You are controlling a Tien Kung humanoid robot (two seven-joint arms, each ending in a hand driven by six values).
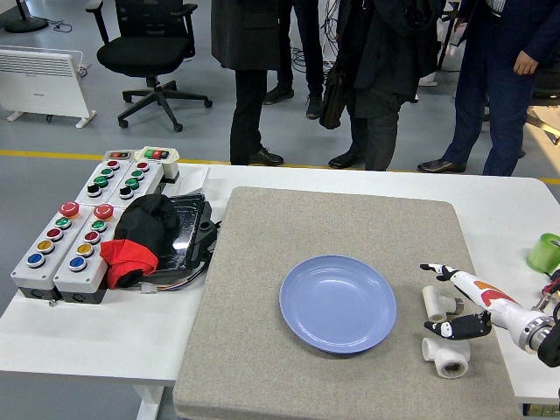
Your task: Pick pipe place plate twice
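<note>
Your right hand (455, 302) reaches in from the right edge with its fingers (437, 270) spread and holding nothing, hovering over the right side of the grey mat (262, 350). One white pipe fitting (437, 303) lies between its thumb and fingers, seemingly not gripped; a second white pipe fitting (448, 356) lies just below the hand, nearer the table's front edge. The blue plate (338, 304) sits empty just left of both fittings, near the mat's middle. A green roll (544, 254) rests at the table's right edge, and push-button control boxes (74, 236) and a black-and-red bundle (140, 241) sit at the far left
</note>
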